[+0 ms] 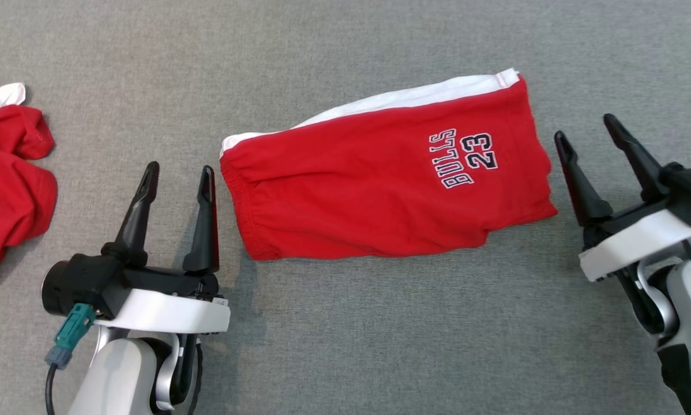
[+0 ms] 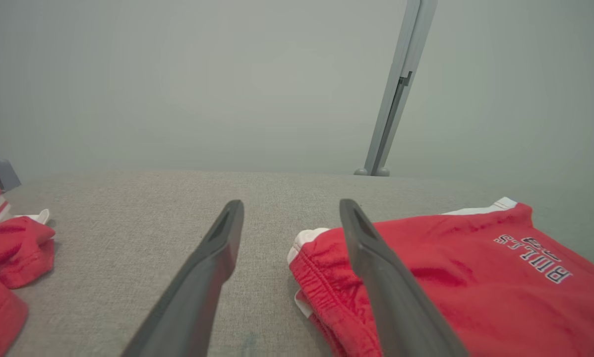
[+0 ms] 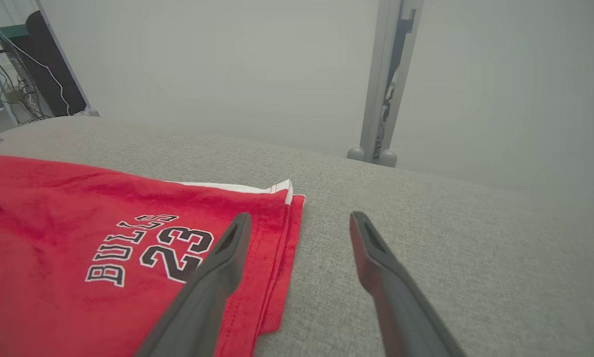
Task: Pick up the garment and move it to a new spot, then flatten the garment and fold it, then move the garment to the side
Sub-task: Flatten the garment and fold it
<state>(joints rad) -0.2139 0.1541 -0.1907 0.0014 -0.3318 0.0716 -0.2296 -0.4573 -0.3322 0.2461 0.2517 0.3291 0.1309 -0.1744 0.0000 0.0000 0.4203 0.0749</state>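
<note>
The garment [image 1: 380, 173] is a pair of red shorts with a white side stripe and "BULLS 23" lettering, lying folded in half and flat on the grey cloth surface. My left gripper [image 1: 179, 173] stands open just left of its waistband end [image 2: 322, 277], not touching. On the other side, my right gripper [image 1: 588, 129] is open beside the hem edge [image 3: 282, 238], with nothing between its fingers. The left wrist view has my left gripper [image 2: 292, 210] over bare cloth at the waistband. The right wrist view has my right gripper [image 3: 302, 220] over bare cloth beside the hem.
A second crumpled red and white garment [image 1: 8, 173] lies at the far left edge, also seen as a red heap [image 2: 9, 258] in the left wrist view. A grey upright post [image 2: 396, 94] stands beyond the far edge of the surface. Cables and a dark stand [image 3: 39, 69] sit past the far left corner.
</note>
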